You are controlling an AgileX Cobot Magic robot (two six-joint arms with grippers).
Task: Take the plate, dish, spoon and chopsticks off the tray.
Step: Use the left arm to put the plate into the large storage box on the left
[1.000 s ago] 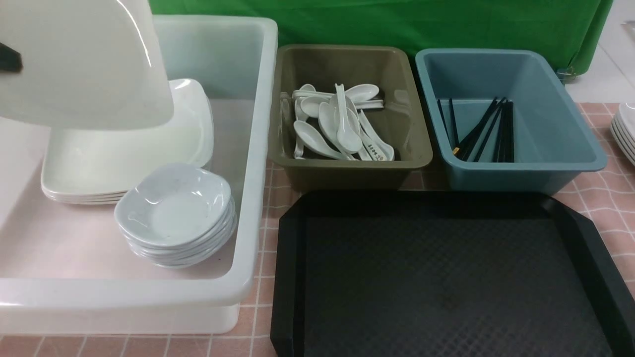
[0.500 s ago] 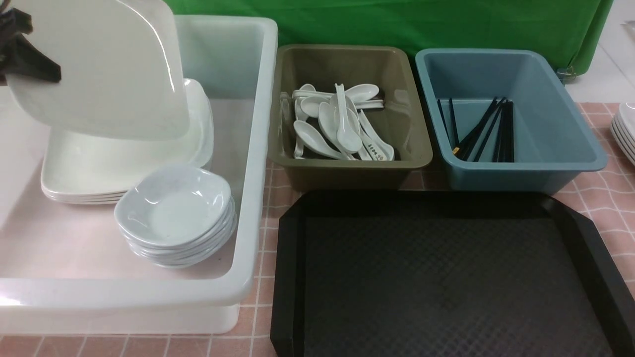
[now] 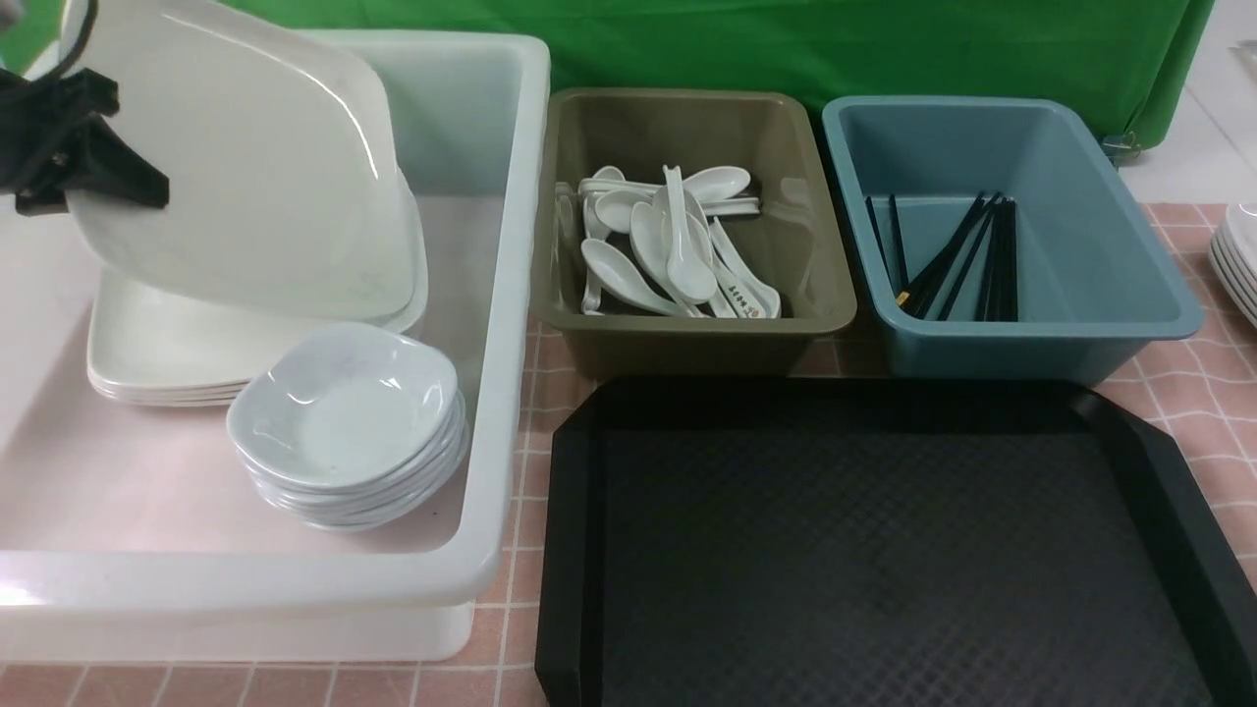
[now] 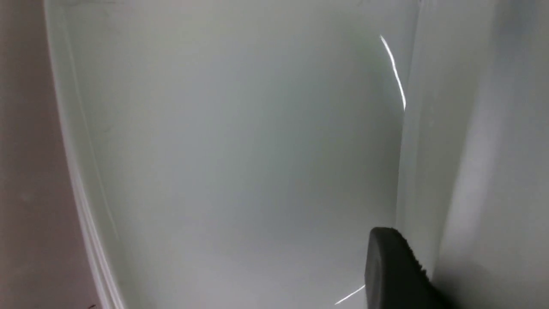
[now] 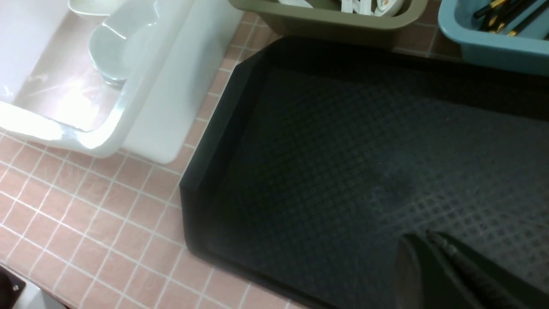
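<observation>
My left gripper point(image 3: 128, 182) is shut on the left edge of the white square plate point(image 3: 245, 167). The plate hangs steeply tilted over a stack of like plates point(image 3: 167, 353) in the white tub point(image 3: 511, 295), its low corner at the stack. In the left wrist view the stack's top plate point(image 4: 236, 150) fills most of the picture, with the held plate at the right and one black finger point(image 4: 386, 266) against its rim. The black tray point(image 3: 884, 550) is bare. My right gripper point(image 5: 429, 238) hovers shut and empty over the tray point(image 5: 343, 150). Small dishes point(image 3: 344, 412) are stacked in the tub, spoons point(image 3: 668, 245) lie in the olive tub, and chopsticks point(image 3: 962, 260) lie in the blue tub.
The olive tub point(image 3: 687, 324) and the blue tub point(image 3: 1129, 314) stand side by side behind the tray. More white plates point(image 3: 1239, 260) are stacked at the far right edge. A green cloth hangs behind, and pink tiled tabletop surrounds everything.
The left gripper has carried the plate rightward and lower, from the upper left corner down towards the stack of plates. The gripper itself has come further into the front view.
</observation>
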